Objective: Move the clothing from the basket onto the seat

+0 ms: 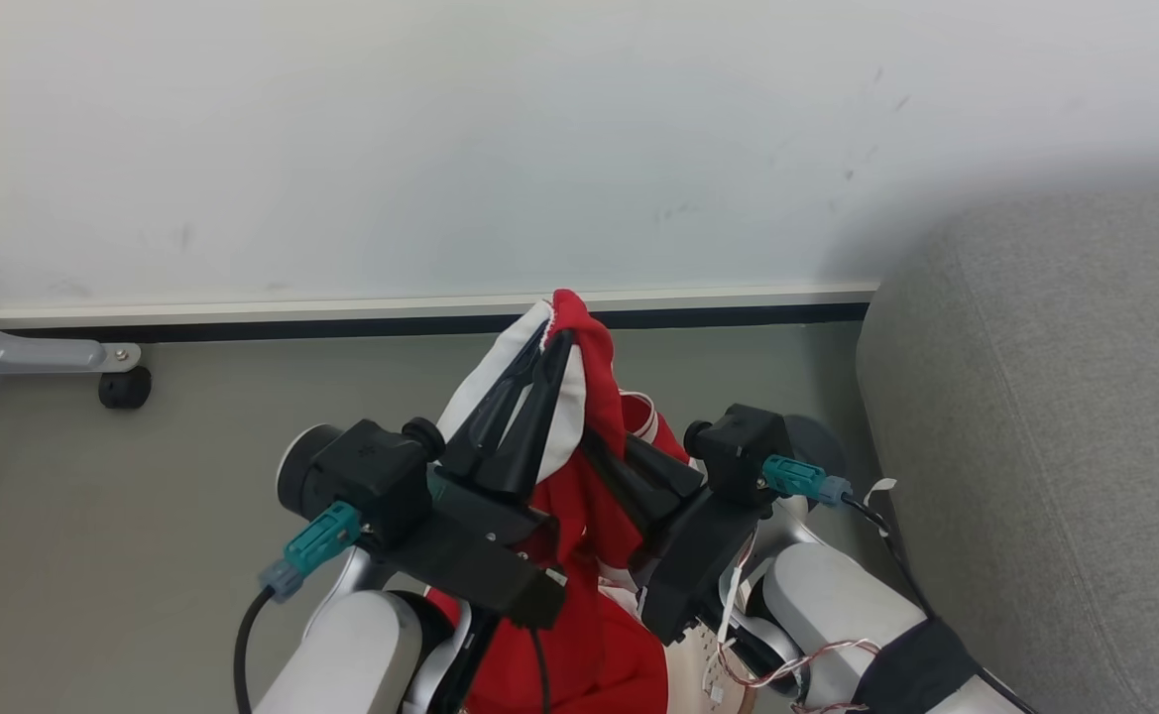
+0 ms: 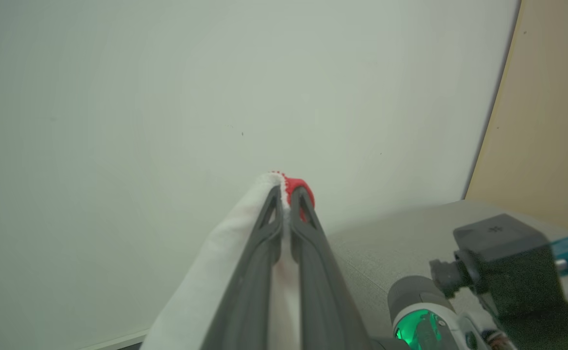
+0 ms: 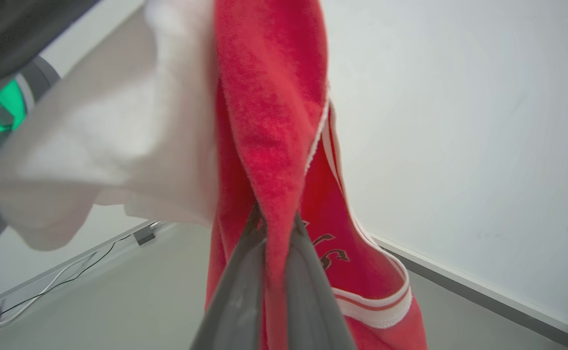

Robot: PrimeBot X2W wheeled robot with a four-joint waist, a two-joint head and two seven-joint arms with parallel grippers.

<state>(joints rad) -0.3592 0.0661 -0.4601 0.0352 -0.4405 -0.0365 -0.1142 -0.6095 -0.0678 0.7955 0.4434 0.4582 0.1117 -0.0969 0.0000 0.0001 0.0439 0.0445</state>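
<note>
The robot's left hand (image 1: 551, 345), its two dark fingers pressed together, pinches the top edge of a soft red garment with white sleeve and white striped trim (image 1: 591, 518), holding it up over the grey floor (image 1: 143, 516) before a white wall (image 1: 440, 149). Lower down, the right hand (image 3: 276, 221) is clamped tight on a red fold of the same cloth. The large grey upholstered seat (image 1: 1055, 397) stands to the right, its rounded corner near the hanging fabric but apart from it.
</note>
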